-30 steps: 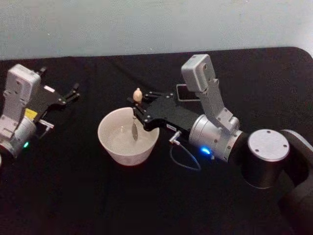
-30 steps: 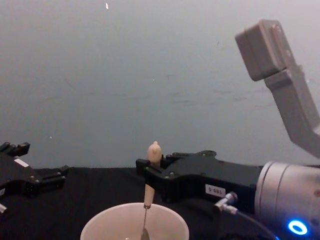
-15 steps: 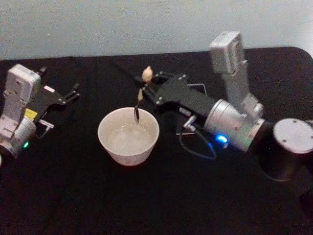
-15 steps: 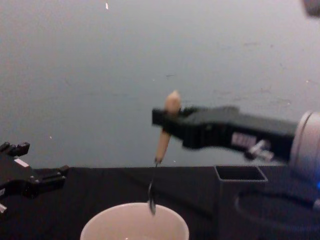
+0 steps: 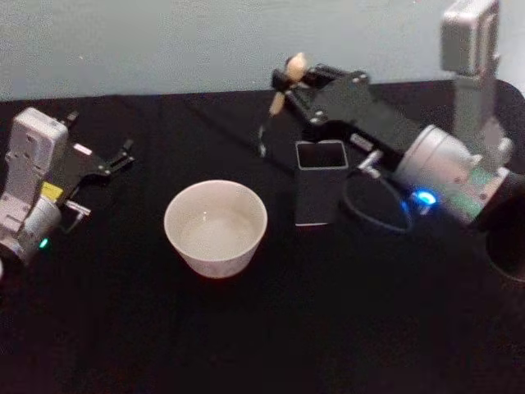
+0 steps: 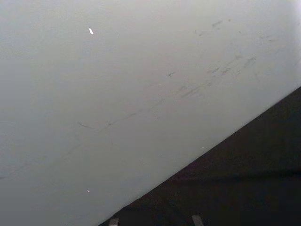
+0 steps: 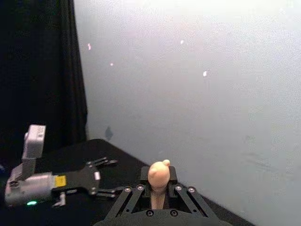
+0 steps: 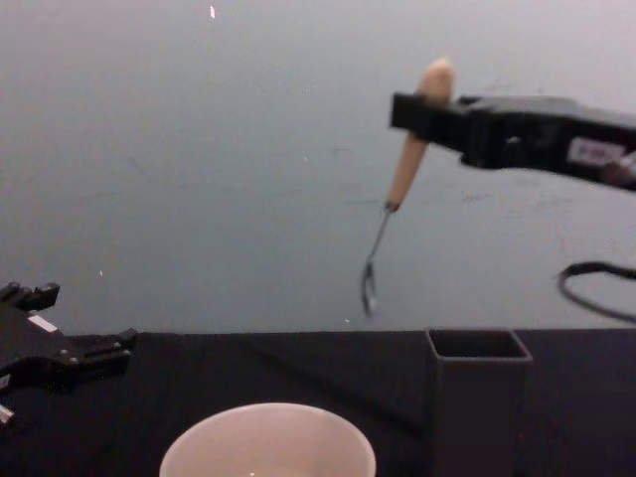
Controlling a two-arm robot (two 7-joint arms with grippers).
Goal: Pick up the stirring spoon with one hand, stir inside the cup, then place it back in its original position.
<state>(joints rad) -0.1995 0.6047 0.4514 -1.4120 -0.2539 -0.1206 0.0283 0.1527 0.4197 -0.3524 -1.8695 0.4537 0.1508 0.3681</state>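
Spoon (image 8: 406, 167) tilted, handle clamped in raised right gripper (image 8: 422, 111), holder (image 8: 477, 397) beneath it, cup (image 8: 268, 439) lower left, left gripper (image 5: 100, 139) far left, fingers apart.

Chest view's lower edge crops the cup (image 8: 199, 437).

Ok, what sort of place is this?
Likely a robot test bench, not a kitchen: black-draped table, bare pale wall, a cup and holder set out. Right gripper holds the spoon up near the holder; left gripper parked at left.
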